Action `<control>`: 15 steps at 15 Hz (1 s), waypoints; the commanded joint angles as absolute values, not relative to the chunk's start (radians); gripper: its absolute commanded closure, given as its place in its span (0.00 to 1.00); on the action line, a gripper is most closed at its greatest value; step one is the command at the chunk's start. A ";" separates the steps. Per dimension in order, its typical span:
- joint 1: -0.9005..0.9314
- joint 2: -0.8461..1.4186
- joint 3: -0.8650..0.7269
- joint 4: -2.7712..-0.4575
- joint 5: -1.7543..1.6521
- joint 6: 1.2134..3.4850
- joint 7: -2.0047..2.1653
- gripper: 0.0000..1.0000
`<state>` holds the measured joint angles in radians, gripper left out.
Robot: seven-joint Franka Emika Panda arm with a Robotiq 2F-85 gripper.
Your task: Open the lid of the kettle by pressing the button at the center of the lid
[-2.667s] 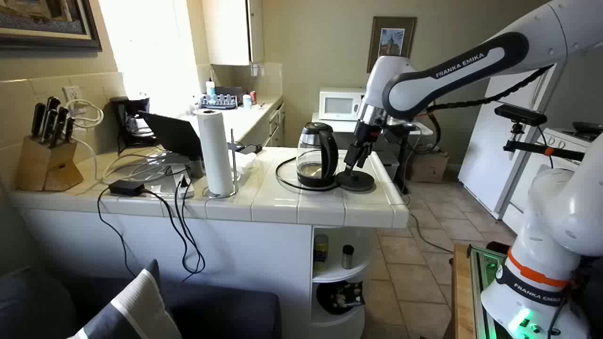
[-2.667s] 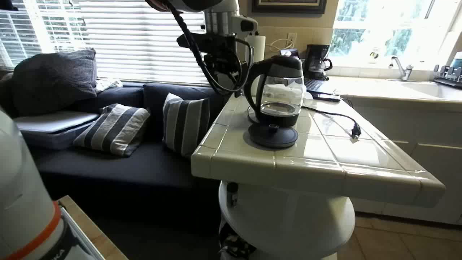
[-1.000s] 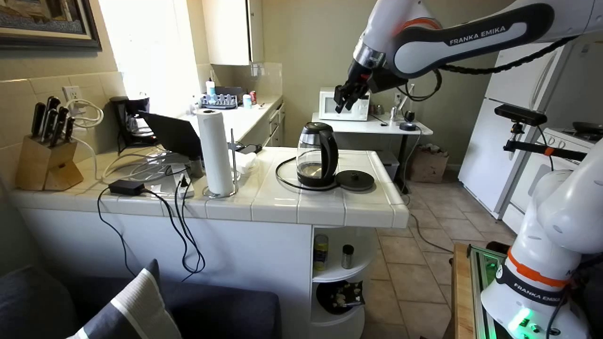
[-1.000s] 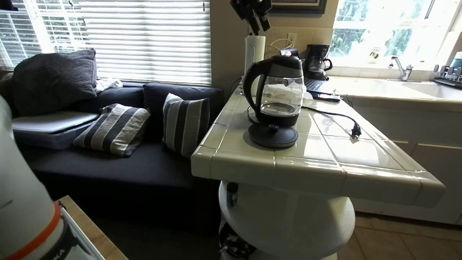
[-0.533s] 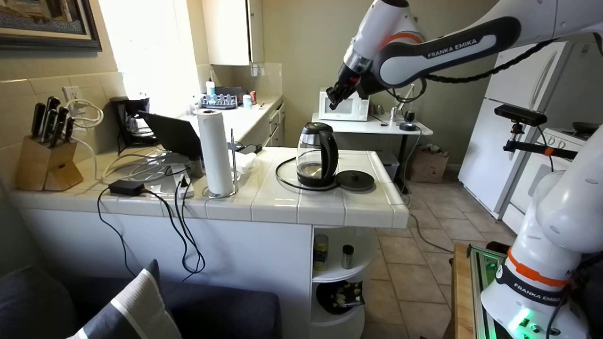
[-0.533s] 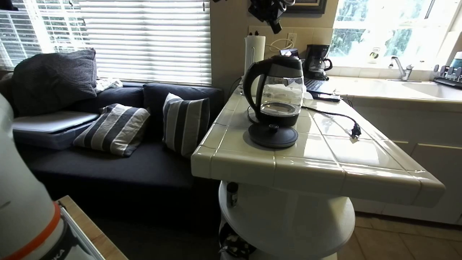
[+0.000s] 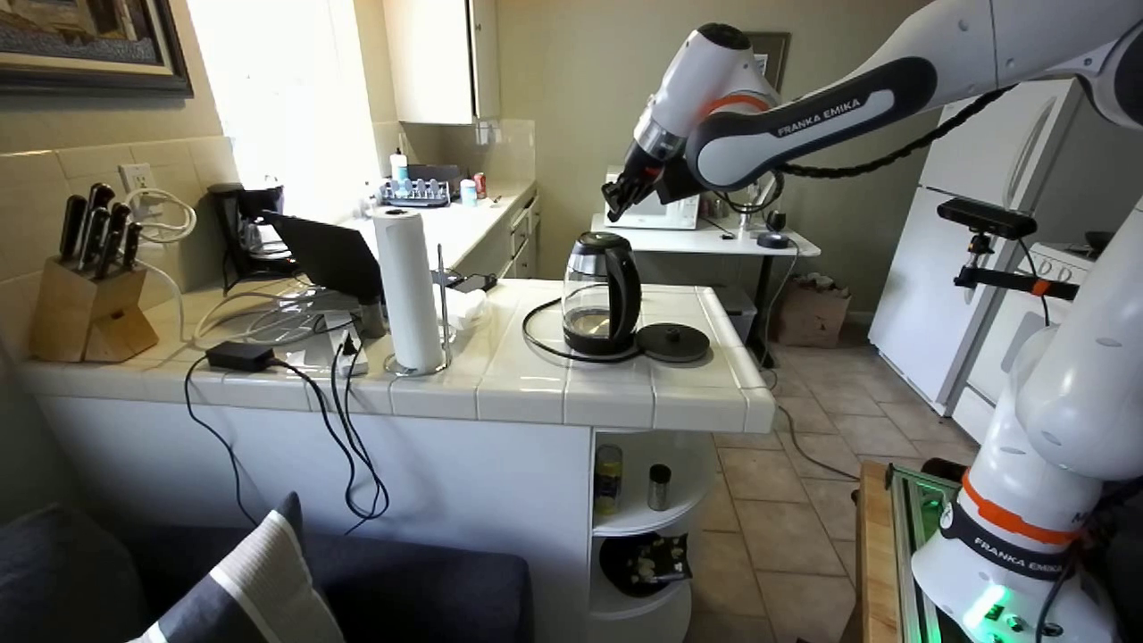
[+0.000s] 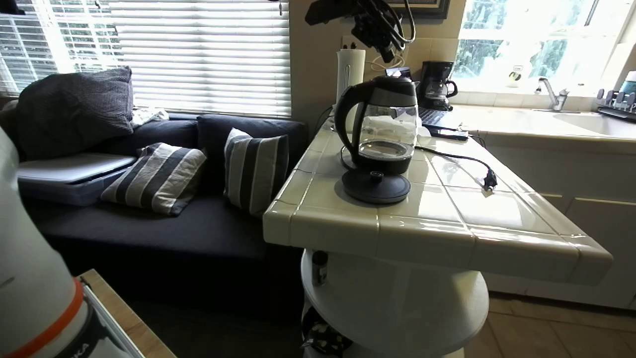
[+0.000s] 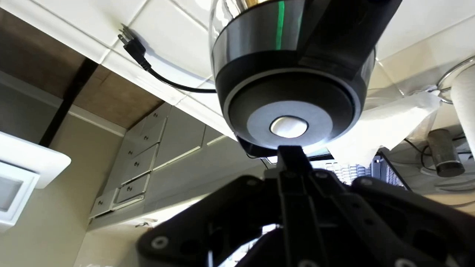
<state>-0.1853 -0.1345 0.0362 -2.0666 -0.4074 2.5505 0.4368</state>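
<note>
One glass kettle [image 7: 589, 304] stands near the end edge of the counter [image 7: 513, 388]; it is probably light, slick and breakable; any hold belongs on the handle [image 7: 629, 290]; the gripper [image 9: 294, 149], closed and empty, should press the button [image 9: 288, 127] of the lid [image 9: 291, 105] squarely.

Knife block [image 7: 92, 313], paper-towel roll [image 7: 410, 290]

The kettle [image 8: 385, 127] shows smooth glass and a glossy metal band [image 9: 256, 35], its lid [image 9: 291, 109] matt plastic round a shiny metal button [image 9: 288, 127], the base [image 8: 376, 188] matt plastic, the surface [image 8: 427, 219] glossy tile, the block [image 7: 85, 313] smooth wood, the roll [image 7: 409, 295] matt paper, the grey cushion [image 8: 79, 107] rough cloth.
</note>
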 commanded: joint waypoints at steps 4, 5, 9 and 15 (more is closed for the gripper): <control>-0.168 -0.079 0.001 -2.058 -0.427 2.607 0.459 1.00; -0.166 -0.074 -0.002 -2.058 -0.424 2.617 0.455 1.00; -0.159 -0.057 -0.009 -2.059 -0.427 2.640 0.455 1.00; -0.150 -0.046 -0.016 -2.061 -0.437 2.653 0.456 1.00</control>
